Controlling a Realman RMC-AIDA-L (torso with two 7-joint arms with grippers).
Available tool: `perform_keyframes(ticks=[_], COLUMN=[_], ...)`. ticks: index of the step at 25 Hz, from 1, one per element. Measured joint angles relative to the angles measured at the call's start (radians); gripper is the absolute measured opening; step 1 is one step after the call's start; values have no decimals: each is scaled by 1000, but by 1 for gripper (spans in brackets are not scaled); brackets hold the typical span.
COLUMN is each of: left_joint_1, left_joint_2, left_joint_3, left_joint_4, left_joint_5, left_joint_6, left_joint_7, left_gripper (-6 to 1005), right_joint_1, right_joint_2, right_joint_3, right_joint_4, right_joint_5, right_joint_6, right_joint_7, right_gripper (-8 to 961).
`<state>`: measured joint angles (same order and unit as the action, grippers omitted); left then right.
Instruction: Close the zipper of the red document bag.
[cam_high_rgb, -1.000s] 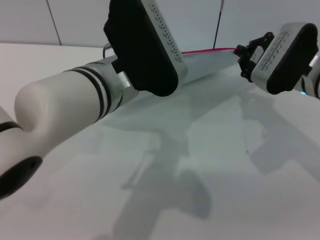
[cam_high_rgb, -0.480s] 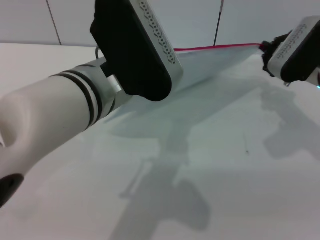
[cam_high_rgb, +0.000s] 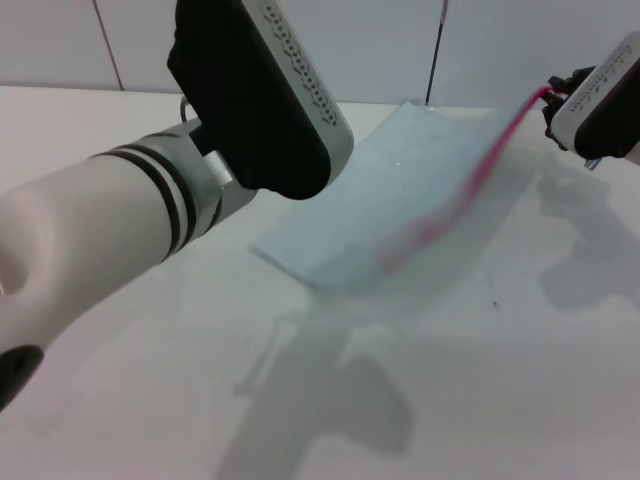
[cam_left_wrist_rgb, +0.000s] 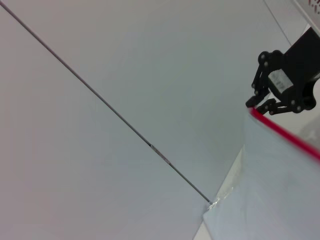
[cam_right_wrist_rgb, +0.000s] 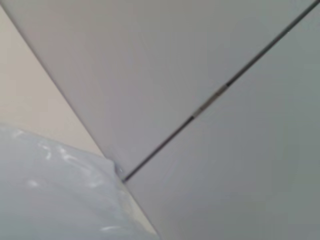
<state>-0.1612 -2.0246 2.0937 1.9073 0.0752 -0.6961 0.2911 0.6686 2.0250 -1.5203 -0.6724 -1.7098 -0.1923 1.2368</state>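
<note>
2 arms frame the scene in the head view. Left arm: a thick white link with black bands runs from the lower left up toward the middle, ending in a black-and-grey wrist housing; the left gripper (cam_high_rgb: 262, 95) is raised over the near left part of the bag, and whether its jaws are spread or pressed together cannot be told. Right gripper (cam_high_rgb: 556, 92): held at the upper right edge, above the table, with its black linkage fingers (cam_left_wrist_rgb: 267, 105) pressed together on the far end of the zipper (cam_high_rgb: 470, 185).

Bag (cam_high_rgb: 390, 190): a flat, rectangular, translucent pale-blue plastic pouch, tilted, with its near left corner low toward the table (cam_high_rgb: 450, 400) and its far right side lifted. Its far corner lies near the dark vertical seam in the wall (cam_high_rgb: 380, 40). Zipper: a thin bright-red strip along 1 edge, blurred in the head view, slanting from the right gripper down toward the bag's near edge; the slider cannot be made out. Table: smooth, white, matte, with soft shadows of both arms.
</note>
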Motion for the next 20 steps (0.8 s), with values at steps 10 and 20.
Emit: perform_keyframes(ticks=[10,20], left_joint_1=[-54,-58], left_joint_2=[-5,-5], left_joint_3=[-38,-241], left_joint_4=[-51,-311], left_joint_5=[8,-3], left_joint_6=[-10,409], left_joint_7=[-114,-366], left_gripper=[107,333], right_joint_1=[-54,-255], right_joint_2=[6,11], right_joint_3=[-8,-218], right_joint_4=[-43,-390], right_joint_5=[96,354], right_joint_6=[82,123], right_joint_7=[26,18], right_gripper=[281,381])
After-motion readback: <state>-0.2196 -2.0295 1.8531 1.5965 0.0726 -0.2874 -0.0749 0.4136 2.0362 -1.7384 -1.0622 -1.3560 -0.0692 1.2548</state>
